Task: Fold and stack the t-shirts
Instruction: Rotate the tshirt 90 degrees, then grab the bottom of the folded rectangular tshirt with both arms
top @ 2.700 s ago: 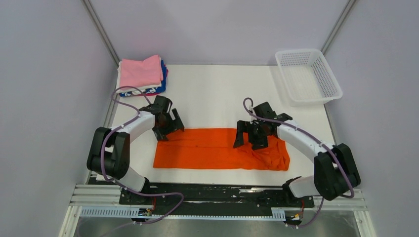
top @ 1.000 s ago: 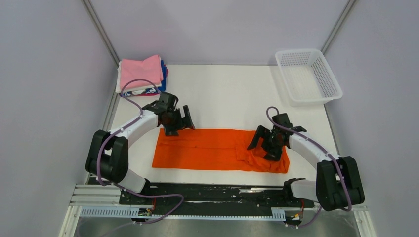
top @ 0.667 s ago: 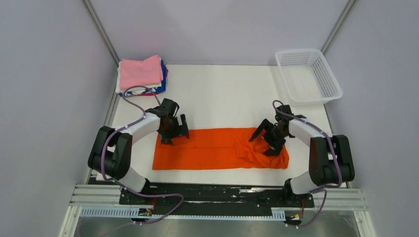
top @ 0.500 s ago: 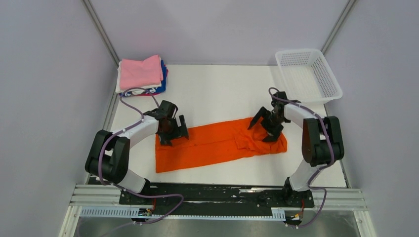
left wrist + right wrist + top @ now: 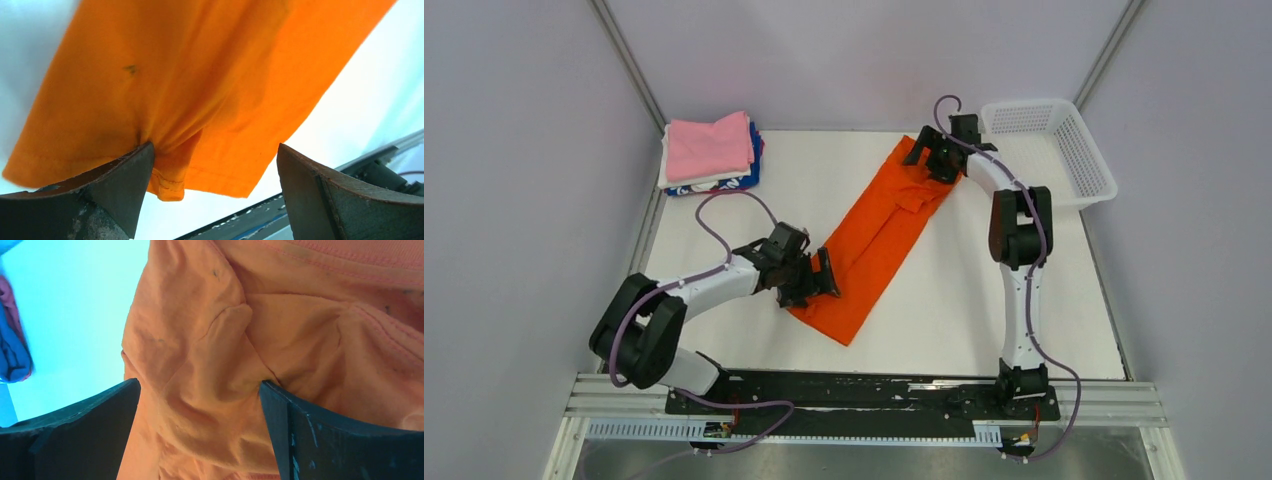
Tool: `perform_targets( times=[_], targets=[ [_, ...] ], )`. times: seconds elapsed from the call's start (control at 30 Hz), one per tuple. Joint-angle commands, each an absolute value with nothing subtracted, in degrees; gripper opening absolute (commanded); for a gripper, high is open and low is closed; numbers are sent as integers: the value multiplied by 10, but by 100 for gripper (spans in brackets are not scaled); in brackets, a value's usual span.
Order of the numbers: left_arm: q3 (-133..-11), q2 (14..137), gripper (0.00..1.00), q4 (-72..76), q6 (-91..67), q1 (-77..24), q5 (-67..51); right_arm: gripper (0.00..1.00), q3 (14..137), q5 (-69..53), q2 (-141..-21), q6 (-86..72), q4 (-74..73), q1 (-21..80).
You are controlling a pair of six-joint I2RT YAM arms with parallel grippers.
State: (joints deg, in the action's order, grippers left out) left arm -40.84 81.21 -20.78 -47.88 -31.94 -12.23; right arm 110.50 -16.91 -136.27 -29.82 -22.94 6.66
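Bright, even overhead light; soft shadows; blurred, overexposed wrist close-ups.

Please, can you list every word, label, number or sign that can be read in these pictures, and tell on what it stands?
No text can be read in any view.
White print on the blue t-shirt low in the folded stack: too small and mostly hidden, unreadable.
Orange t-shirt: plain, only small dark specks, no letters.
White basket: no label visible.
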Motion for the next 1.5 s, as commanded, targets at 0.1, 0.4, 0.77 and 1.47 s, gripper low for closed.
perform_targets(
  times=[0.1,0.4,0.77,1.47],
  targets=[
    [-470,901,100,-155,-486,-396,-154,100,1292,-225,-1511,-218,-175,127],
    [-547,902,100,-207,-468,-487,-117,100,1359,-217,-1473,-160,-131,151],
    [-544,747,100,-353,-479,-444,21,100,1103,-186,-1196,-151,-130,144],
    [-423,808,72,-284,-418,-375,-72,84,461,-164,-782,-372,-309,373]
  ],
)
